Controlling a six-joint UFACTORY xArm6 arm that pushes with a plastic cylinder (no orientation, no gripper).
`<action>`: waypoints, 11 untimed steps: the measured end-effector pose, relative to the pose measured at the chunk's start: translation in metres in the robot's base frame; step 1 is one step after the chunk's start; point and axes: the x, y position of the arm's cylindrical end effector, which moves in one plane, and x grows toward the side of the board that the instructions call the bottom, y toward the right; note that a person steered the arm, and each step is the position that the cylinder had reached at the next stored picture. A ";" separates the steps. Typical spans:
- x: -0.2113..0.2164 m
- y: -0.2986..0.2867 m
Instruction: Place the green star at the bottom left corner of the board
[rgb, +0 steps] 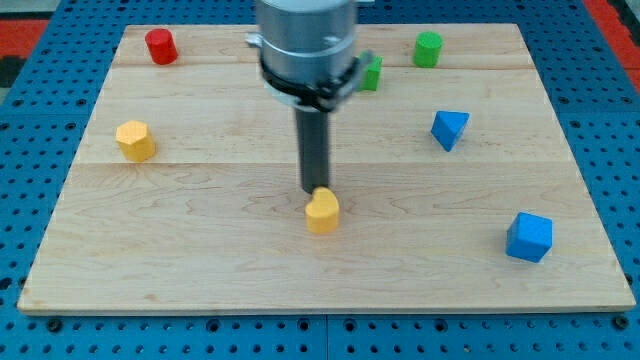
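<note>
Okay, your rod has no pincer and holds nothing; my tip (316, 189) touches the far edge of the yellow block (322, 212) mid-table (200, 250). Green star (371, 73) sits far, half hidden behind the arm, left of the green cylinder (428, 48).

Green star (371, 73) lies near board's (200, 270) top edge, approx centre-right, partly hidden behind arm.

A robotics lab bench — wooden board (200, 260) on blue perforated table (20, 100), toy-like coloured blocks.
</note>
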 end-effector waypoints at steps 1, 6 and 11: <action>0.018 0.014; -0.087 0.032; -0.147 0.102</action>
